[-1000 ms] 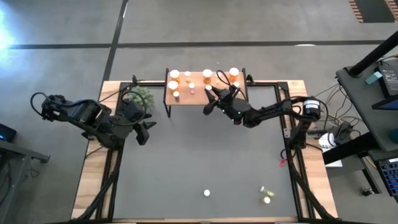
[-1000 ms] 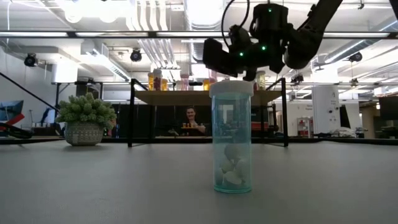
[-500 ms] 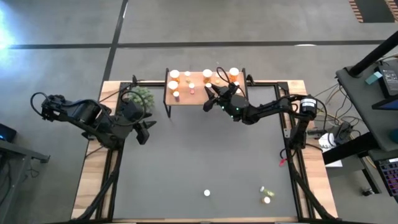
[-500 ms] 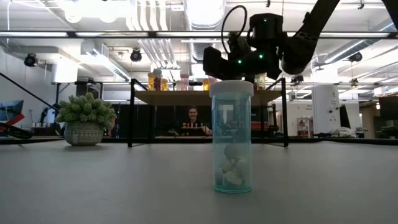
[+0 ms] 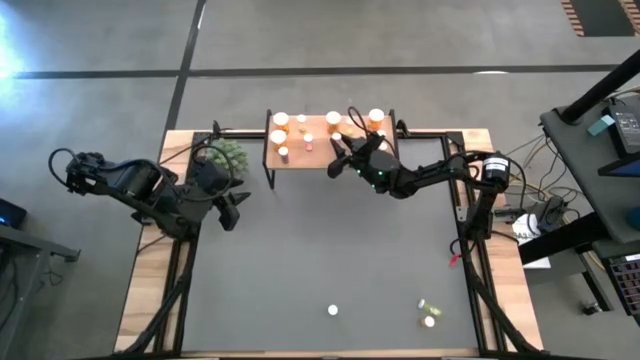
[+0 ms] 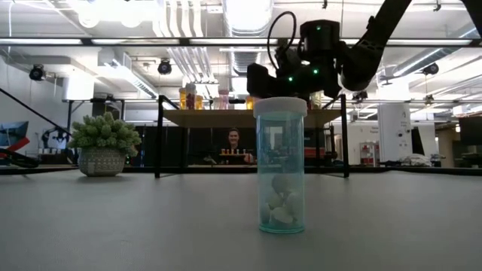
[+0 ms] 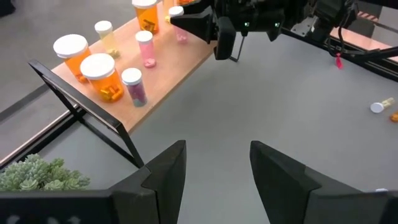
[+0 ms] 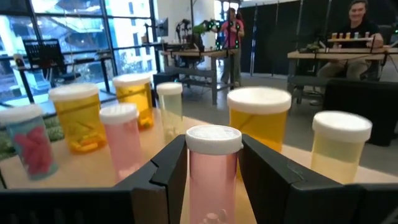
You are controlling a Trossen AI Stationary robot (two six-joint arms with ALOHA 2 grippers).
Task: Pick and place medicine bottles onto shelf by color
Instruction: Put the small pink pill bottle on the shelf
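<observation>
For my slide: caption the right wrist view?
Right end effector straddles a pink bottle on the shelf among orange and yellow bottles.

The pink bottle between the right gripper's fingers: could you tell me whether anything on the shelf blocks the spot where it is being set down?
Nothing visible does. The pink bottle sits between the right gripper's fingers at the shelf's front edge. The orange bottle, the yellow bottle and another pink bottle stand behind and beside it, apart from it.
</observation>
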